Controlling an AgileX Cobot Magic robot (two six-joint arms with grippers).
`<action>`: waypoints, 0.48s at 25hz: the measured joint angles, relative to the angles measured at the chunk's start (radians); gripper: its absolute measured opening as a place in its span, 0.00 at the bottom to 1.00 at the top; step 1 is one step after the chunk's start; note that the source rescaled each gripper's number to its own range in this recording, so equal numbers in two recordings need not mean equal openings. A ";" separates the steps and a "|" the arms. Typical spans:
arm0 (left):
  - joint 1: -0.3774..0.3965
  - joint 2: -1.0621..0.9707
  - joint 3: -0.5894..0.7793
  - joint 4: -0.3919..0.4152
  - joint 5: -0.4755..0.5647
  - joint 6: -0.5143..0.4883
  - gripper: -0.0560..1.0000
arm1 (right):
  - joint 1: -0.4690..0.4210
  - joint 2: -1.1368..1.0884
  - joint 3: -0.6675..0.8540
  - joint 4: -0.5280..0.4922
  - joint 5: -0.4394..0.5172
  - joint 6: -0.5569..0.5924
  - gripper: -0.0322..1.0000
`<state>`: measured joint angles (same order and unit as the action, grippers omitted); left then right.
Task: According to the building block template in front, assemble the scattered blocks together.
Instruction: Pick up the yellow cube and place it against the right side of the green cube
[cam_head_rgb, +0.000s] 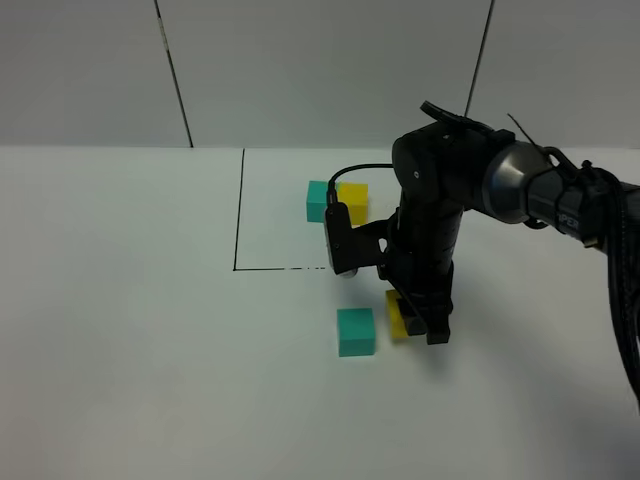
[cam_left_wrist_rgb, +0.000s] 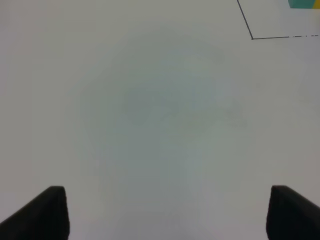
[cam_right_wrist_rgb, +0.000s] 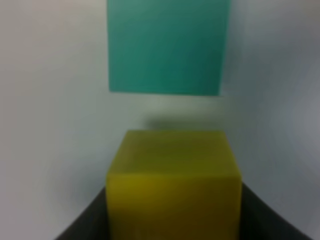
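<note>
white table (cam_head_rgb: 120, 330) runs bare under my left claw (cam_left_wrist_rgb: 167, 215), whose two dark fingers (cam_left_wrist_rgb: 45, 212) stand wide apart with nothing between them; it hangs well outside the black outline (cam_head_rgb: 238, 220), of which only one corner shows in the left wrist view. inside the outline, near its left line, sits the building block template (cam_head_rgb: 337, 200), a teal half and a yellow half joined, teal to the left. outside the outline, on the near side of its front line, lies the loose teal cube (cam_head_rgb: 356, 332). just right of it, a thin strip of table between them, is the yellow cube (cam_head_rgb: 396, 312), also outside the outline. my right claw (cam_head_rgb: 414, 326) is clamped on that yellow cube, a finger (cam_right_wrist_rgb: 82, 225) on each side. i cannot tell whether the cube rests on the table or is raised.
</note>
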<state>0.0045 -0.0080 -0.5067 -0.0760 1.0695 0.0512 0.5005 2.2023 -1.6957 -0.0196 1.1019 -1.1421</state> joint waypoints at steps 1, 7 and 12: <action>0.000 0.000 0.000 0.000 0.000 0.000 0.88 | 0.000 0.013 -0.006 0.009 0.000 -0.001 0.05; 0.000 0.000 0.000 0.000 0.000 0.000 0.88 | 0.000 0.057 -0.016 0.031 -0.005 -0.002 0.05; 0.000 0.000 0.000 0.000 -0.001 0.000 0.88 | 0.001 0.074 -0.017 0.052 -0.011 -0.002 0.05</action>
<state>0.0045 -0.0080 -0.5067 -0.0760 1.0685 0.0512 0.5013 2.2761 -1.7131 0.0321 1.0904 -1.1442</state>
